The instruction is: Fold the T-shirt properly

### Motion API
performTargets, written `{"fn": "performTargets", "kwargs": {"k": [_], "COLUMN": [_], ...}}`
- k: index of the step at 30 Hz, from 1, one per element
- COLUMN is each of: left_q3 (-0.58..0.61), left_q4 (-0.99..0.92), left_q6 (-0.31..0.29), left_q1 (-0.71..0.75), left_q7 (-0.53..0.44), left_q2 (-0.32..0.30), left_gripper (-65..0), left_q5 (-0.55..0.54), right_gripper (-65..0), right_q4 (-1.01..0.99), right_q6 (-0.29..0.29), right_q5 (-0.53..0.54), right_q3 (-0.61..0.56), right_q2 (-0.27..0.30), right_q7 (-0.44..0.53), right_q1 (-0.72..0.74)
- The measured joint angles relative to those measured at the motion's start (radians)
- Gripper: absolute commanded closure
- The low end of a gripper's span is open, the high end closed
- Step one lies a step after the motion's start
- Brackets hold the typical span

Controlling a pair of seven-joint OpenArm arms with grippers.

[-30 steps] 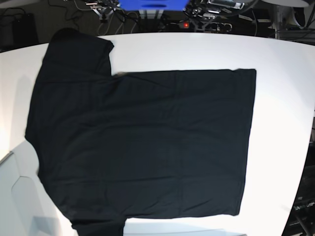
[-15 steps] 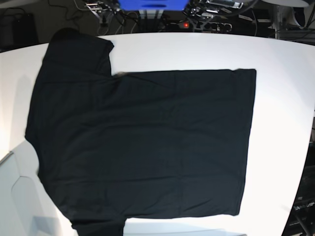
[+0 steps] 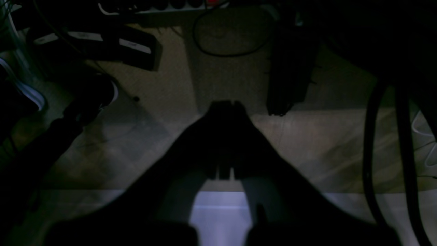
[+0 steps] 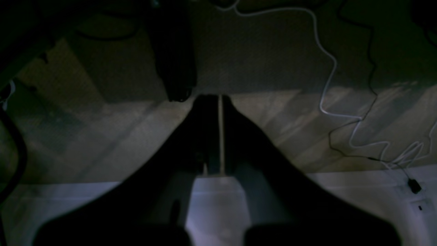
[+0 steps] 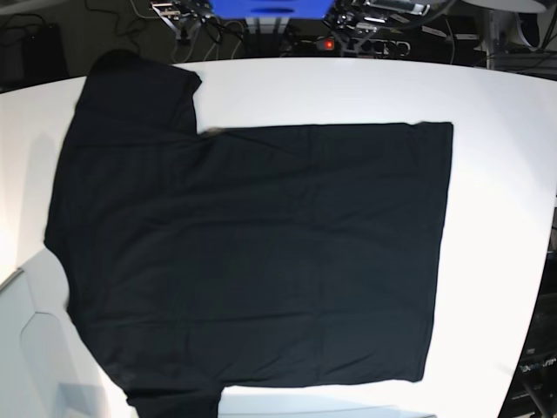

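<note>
The black T-shirt (image 5: 252, 252) lies spread flat on the white table (image 5: 496, 174), plain side up, collar end to the left and hem to the right. One sleeve points to the far left corner, the other runs off the near edge. Both arms show at the top edge of the base view. My left gripper (image 3: 226, 104) is shut, with dim floor beyond it and nothing between the fingers. In the right wrist view my right gripper (image 4: 213, 99) is shut too, over the floor, holding nothing. Neither wrist view shows the shirt.
Cables, power strips and dark boxes (image 3: 129, 48) lie on the floor under the left gripper. A white cable (image 4: 327, 85) snakes over the floor on the right. Electronics and wires (image 5: 365, 26) crowd the space behind the table's far edge.
</note>
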Motion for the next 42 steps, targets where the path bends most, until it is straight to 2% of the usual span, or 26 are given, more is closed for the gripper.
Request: {"fn": "performTargets", "kwargs": {"k": [5,21,26,33,37,40,42], "left_q3": [0.0,0.0,0.0,0.001,-0.002,0.002,-0.003], "left_q4": [0.0,0.024,0.233,0.546,0.776,0.981,1.091], "left_q6": [0.0,0.0,-0.002,-0.008,0.005,-0.017,-0.001], "left_q1": [0.0,0.042,0.188,0.399,0.538,0.676,0.756], "left_q7": [0.0,-0.008,0.015,0.011,0.005,0.006,0.022], "left_q2": [0.0,0.0,-0.005,-0.052,-0.074,-0.101,-0.119], "left_gripper": [0.0,0.0,0.0,0.0,0.0,0.0,0.0], "left_q5": [0.0,0.0,0.002,-0.002,-0.001,0.001,-0.002], "right_gripper": [0.0,0.0,0.0,0.0,0.0,0.0,0.0], "right_q4": [0.002,0.012,0.21,0.569,0.813,0.998,1.091], "right_q6": [0.0,0.0,0.001,0.008,0.014,0.015,0.015], "right_q5": [0.0,0.0,-0.003,-0.003,-0.005,-0.004,-0.003], "right_q3": [0.0,0.0,0.0,-0.042,-0.091,-0.115,-0.126], "right_q2": [0.0,0.0,0.0,0.001,0.001,0.018,0.022], "right_q7": [-0.061,-0.048,-0.037,-0.035,-0.043,-0.035,-0.037], "right_q1": [0.002,-0.011,-0.145,-0.387,-0.547,-0.662,-0.723]}}
